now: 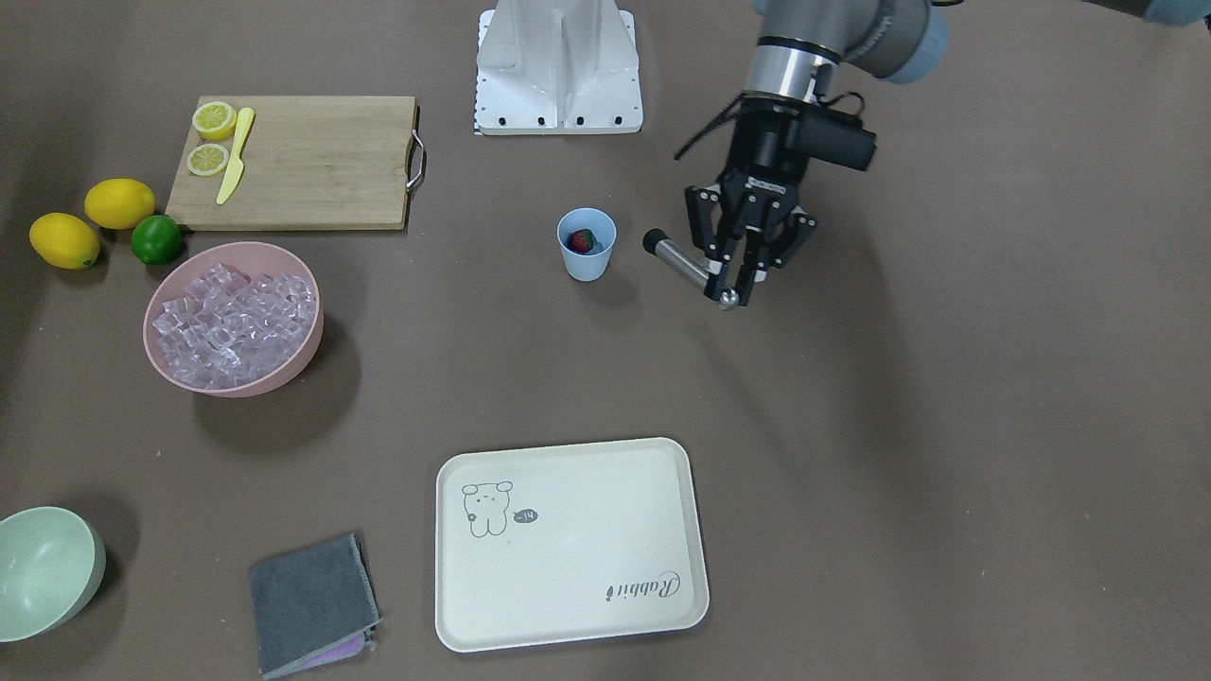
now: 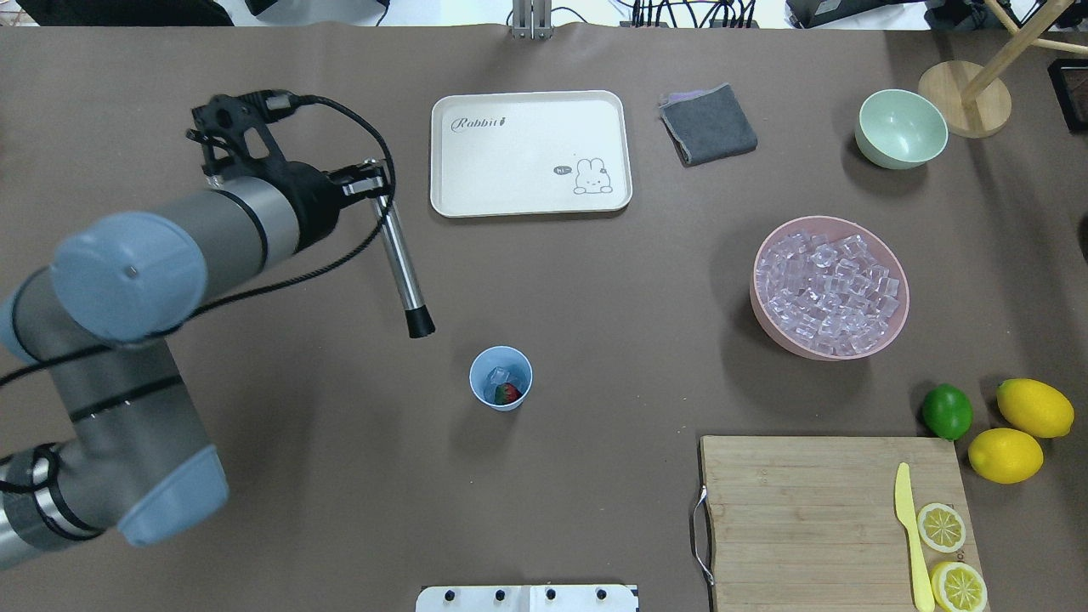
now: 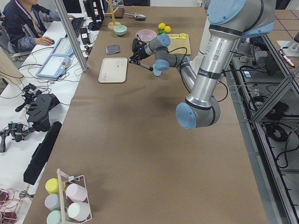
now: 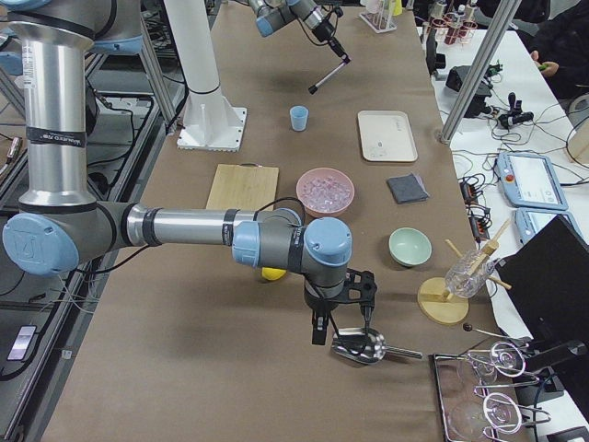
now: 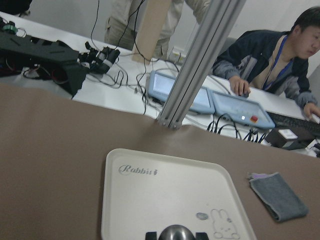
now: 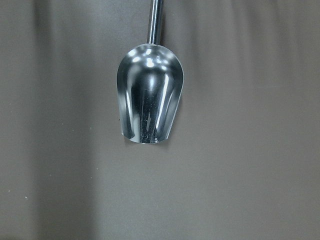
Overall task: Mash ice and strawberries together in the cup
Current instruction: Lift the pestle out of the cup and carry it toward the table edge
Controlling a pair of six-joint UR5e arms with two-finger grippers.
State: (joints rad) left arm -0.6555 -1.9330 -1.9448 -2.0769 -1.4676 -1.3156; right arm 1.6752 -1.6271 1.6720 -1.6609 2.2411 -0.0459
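Bench surveyed L to R, per overhead view.

**L side.** The left tool (image 2: 371,183) is found clamped on the top end of a metal masher (image 2: 401,268). The masher is held off the bench (image 2: 255,476) and tilted, w/ its black tip pointed toward the cup (image 1: 586,266). Tip and cup are near each other but apart.

**Ctr.** The cup is stood upright on the bench, in front of the robot base. A red strawberry (image 2: 507,393) and a few pcs of ice (image 2: 500,375) are seen inside it. Toward the far edge a cream tray (image 2: 527,153) w/ a rabbit print is laid flat. A folded grey cloth (image 2: 708,123) is placed just R of it.

**R side.**
- A pale green bowl (image 2: 901,127) is set near the far edge.
- A pink bowl (image 2: 816,351) is piled w/ more ice, well apart from the cup.
- A lime (image 2: 947,410) and two lemons (image 2: 1034,407) are grouped by the R edge, the lime nearest the pink bowl.
- A wooden board (image 2: 807,510) is laid at the near R corner.
- A yellow knife (image 2: 909,535) and two lemon halves (image 2: 941,527) are laid on the board's R end.

**Far R end, outside overhead view.** The right tool (image 4: 340,324) is seen in the side view only, hung well above a metal scoop (image 4: 365,347). Its jaws are open. In the R wrist view the scoop is recorded flat on the bench, hollow side up, w/ its handle cut off at the top edge.
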